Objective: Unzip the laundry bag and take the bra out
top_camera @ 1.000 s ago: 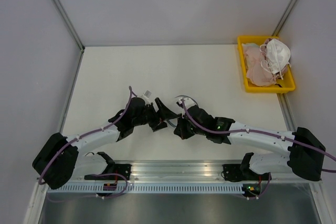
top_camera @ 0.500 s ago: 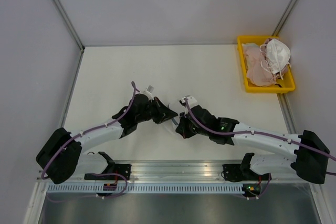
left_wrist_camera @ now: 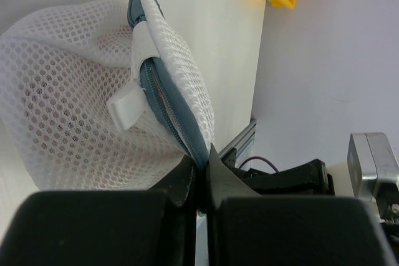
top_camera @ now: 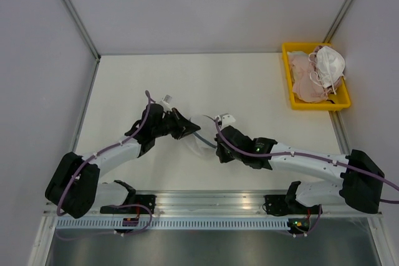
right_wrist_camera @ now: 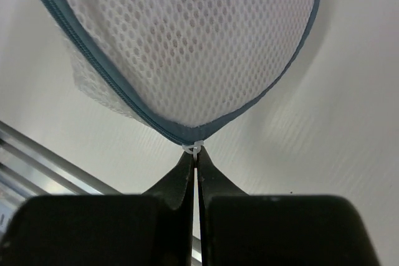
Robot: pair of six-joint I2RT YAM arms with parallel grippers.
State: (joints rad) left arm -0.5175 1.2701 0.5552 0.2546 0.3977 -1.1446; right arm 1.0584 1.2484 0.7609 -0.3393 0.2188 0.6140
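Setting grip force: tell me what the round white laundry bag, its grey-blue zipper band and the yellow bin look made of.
Round white laundry bag: soft, matte open mesh, likely synthetic; regular see-through holes, sagging folds.
Grey-blue zipper band: probably woven tape; tooth material unclear.
Yellow bin: seemingly rigid moulded plastic; smooth, even-coloured walls.

laundry bag [right_wrist_camera: 187,42]: white honeycomb mesh
zipper [left_wrist_camera: 169,115]: grey-blue
bin [top_camera: 318,106]: yellow
clothes [top_camera: 304,79]: pale pink, white
table [top_camera: 249,85]: plain white
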